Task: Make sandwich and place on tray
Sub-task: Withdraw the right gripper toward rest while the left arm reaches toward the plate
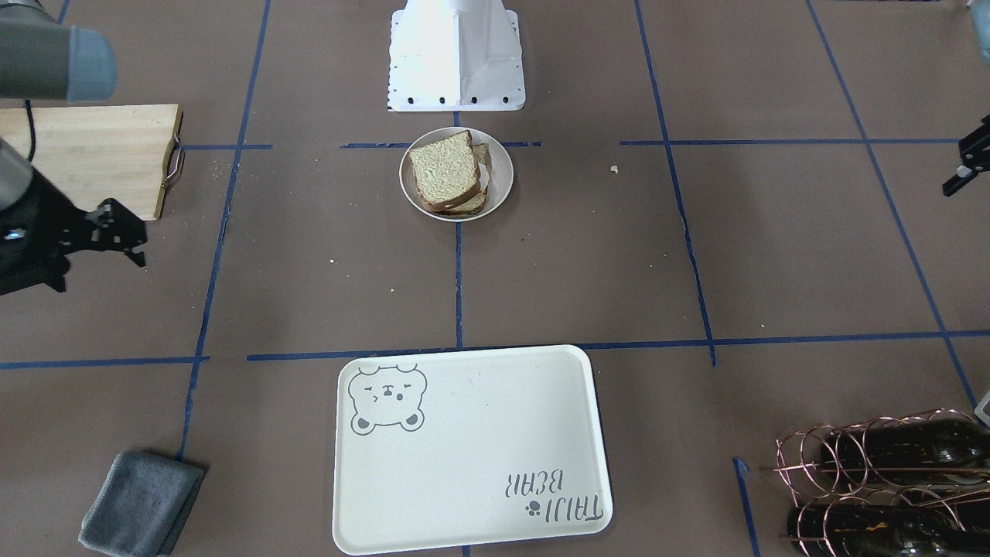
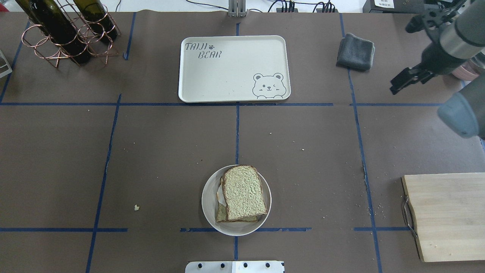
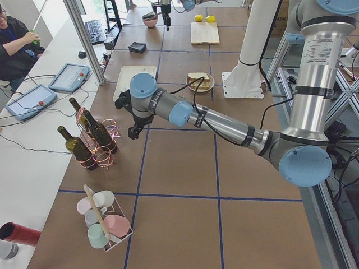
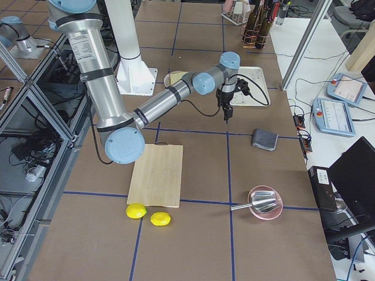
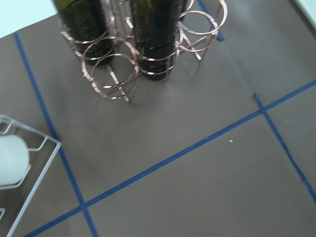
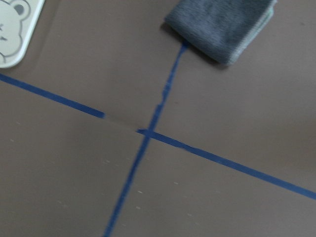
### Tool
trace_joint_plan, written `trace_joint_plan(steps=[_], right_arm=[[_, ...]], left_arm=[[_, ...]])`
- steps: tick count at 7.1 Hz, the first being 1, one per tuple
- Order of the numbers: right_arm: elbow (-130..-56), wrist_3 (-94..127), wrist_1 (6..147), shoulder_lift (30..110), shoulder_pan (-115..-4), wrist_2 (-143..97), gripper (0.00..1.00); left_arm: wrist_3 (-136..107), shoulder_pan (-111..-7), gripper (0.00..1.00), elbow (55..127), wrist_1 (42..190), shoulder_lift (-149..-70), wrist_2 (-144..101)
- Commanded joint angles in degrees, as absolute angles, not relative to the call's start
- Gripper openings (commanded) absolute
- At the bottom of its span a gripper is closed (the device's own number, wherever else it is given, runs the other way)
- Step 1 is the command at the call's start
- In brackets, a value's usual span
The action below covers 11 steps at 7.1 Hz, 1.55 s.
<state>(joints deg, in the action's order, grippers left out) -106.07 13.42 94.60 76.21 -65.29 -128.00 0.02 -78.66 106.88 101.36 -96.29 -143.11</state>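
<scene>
The sandwich [image 2: 243, 193] lies stacked in a small round white dish [image 2: 209, 206] near my base. A top bread slice covers a lower slice, and a sliver of white egg [image 2: 220, 197] shows at the side. It also shows in the front view [image 1: 445, 178]. The cream tray [image 2: 231, 72] with the bear drawing lies bare at the table's far side, and also shows in the front view [image 1: 472, 456]. My right gripper [image 2: 396, 88] hangs above the table right of the tray, is open and holds nothing. My left gripper [image 1: 959, 176] is out of frame in the top view.
A copper wire rack with dark wine bottles [image 2: 62, 28] stands at the far left. A folded grey cloth [image 2: 355, 51] lies right of the tray. A wooden cutting board [image 2: 447, 214] lies at the near right. Crumbs dot the brown paper.
</scene>
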Motion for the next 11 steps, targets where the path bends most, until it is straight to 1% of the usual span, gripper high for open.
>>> trace_joint_plan(steps=[1, 2, 3, 4, 6, 7, 8, 9, 10, 11], right_arm=[[-106.2, -4.3, 94.7, 86.5, -76.8, -131.0, 1.00], [-106.1, -11.8, 94.7, 92.6, -82.4, -131.6, 1.00], [-106.0, -13.3, 94.3, 97.9, -86.3, -131.6, 1.00], [-106.2, -13.1, 93.9, 101.0, -88.0, -131.5, 1.00], [-105.9, -12.0, 93.8, 101.2, -88.2, -131.1, 1.00], [-106.1, -11.7, 93.8, 101.0, -88.2, -131.2, 1.00], [-106.1, -11.8, 93.8, 101.0, -88.2, -131.4, 1.00], [-106.2, -11.8, 93.8, 101.0, -88.2, -131.4, 1.00], [-106.2, -11.8, 93.8, 101.0, -88.2, -131.5, 1.00], [-106.4, -11.8, 93.8, 101.0, -88.2, -131.7, 1.00]], left_arm=[[-22.5, -63.6, 1.00, 108.6, 108.0, -102.4, -138.4], [-33.9, -56.3, 1.00, 109.7, 108.0, -105.8, -135.3], [-45.2, -49.9, 1.00, 109.9, 108.0, -109.6, -131.1], [-55.1, -42.3, 1.00, 110.0, 108.0, -112.6, -126.7], [-71.9, -28.9, 1.00, 109.9, 108.1, -115.2, -110.6], [-76.8, -24.5, 1.00, 109.1, 108.9, -115.4, -105.8], [-79.6, -21.4, 0.93, 107.6, 109.4, -115.3, -102.1], [-79.8, -20.3, 0.77, 105.8, 111.7, -114.8, -100.3], [-79.9, -20.3, 0.71, 103.5, 113.4, -114.7, -100.3], [-80.2, -19.6, 0.68, 102.8, 113.6, -114.8, -100.2]])
